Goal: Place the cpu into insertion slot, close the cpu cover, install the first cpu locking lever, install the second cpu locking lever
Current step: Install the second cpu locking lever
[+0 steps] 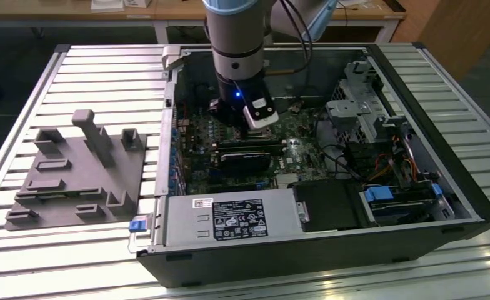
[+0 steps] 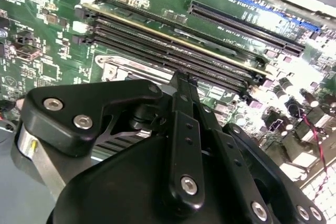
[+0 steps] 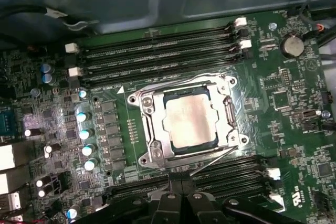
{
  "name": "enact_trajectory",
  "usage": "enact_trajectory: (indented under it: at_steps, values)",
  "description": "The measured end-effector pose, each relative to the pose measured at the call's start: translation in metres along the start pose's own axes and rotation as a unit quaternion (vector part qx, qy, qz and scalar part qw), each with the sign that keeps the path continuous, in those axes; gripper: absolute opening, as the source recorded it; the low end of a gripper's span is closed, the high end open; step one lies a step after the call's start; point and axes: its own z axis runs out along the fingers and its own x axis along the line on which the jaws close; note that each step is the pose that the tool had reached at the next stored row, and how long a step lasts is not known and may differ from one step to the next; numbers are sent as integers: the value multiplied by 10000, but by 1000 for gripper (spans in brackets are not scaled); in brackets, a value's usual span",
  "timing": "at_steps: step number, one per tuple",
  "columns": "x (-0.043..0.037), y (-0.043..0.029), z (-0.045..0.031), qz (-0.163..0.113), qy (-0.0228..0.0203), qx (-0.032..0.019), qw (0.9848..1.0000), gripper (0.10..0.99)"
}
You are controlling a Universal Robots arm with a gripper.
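In the first wrist view the cpu (image 3: 190,120), a dull grey-bronze square, lies flat in the insertion slot (image 3: 145,159) on the green board. The silvery cpu cover (image 3: 150,124) lies down around it, framing the chip in its window. One thin wire lever (image 3: 212,161) runs slanted along the socket side nearest my gripper, and its free end stands off the frame. My gripper (image 3: 180,186) sits just beyond that end, over the memory slots, its black fingers (image 2: 182,85) pressed together with nothing between them. In the exterior view the gripper (image 1: 257,132) hangs inside the case.
Long black memory slots (image 3: 157,51) flank the socket on two sides. The open computer case (image 1: 445,156) has a tall wall around the board, with a black module (image 1: 247,159), a drive cage (image 1: 357,112) and cables. A grey fixture block (image 1: 78,172) lies on the exterior view's left.
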Motion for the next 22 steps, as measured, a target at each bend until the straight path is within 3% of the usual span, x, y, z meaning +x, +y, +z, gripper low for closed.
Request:
enact_trajectory:
  at_steps: [5,14,19,22]
  values:
    - [54,-32,35,-33,14,-56,10000,106]
    - [129,-74,105,-205,82,-332,9992,106]
    - [120,-128,114,-235,92,-369,9990,106]
    - [118,-148,124,-251,104,-426,9987,106]
